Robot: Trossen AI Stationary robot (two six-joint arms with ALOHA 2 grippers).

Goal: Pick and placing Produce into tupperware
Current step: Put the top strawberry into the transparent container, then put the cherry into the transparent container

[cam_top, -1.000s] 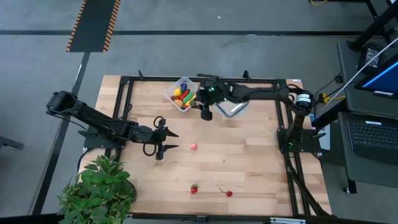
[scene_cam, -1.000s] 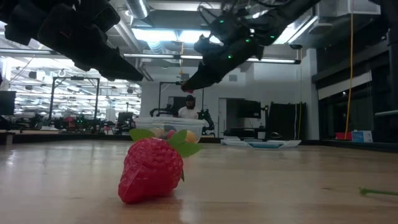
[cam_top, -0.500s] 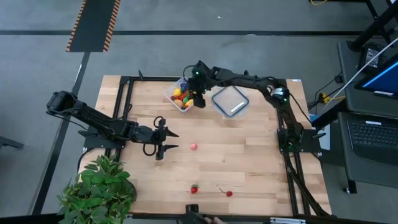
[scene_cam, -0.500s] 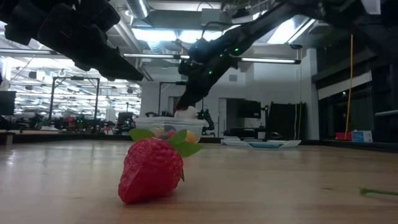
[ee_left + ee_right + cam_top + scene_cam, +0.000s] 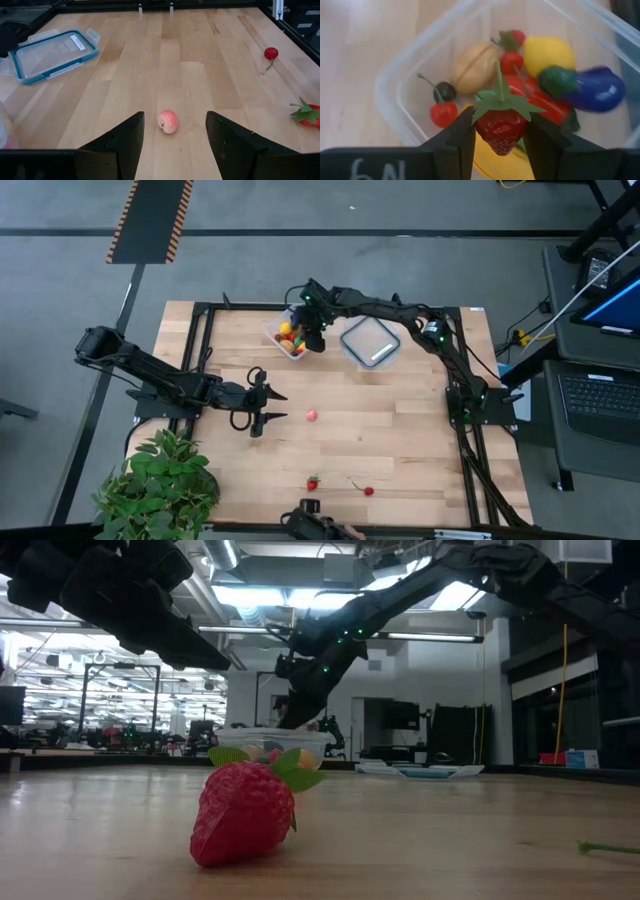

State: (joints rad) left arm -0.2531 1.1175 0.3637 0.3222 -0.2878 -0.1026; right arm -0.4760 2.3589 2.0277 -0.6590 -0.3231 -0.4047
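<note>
The clear tub sits near the table's far edge with several toy pieces inside: a yellow lemon, a purple eggplant, cherries and red pieces. My right gripper hovers at the tub's right rim, shut on a red strawberry. My left gripper is open and waits left of a pink peach, which lies on the table beyond its fingertips. Another strawberry and a cherry lie near the table's near edge. My right gripper pinches the strawberry's red body between its two fingers, one on each side. The fingers point down from above. The berry is lifted clear, its green leaf cap and stem toward the camera, above the tub's inside.
The flat lid with a white label lies right of the tub, also in the left wrist view. A black frame borders the table. A potted plant stands at the near left corner. Bare wood lies mid-table.
My right gripper, still shut on the strawberry, has travelled from beside the lid toward the table's left and far edge and now stands over the tub. Its arm has swung across above the lid. The left arm has kept still.
</note>
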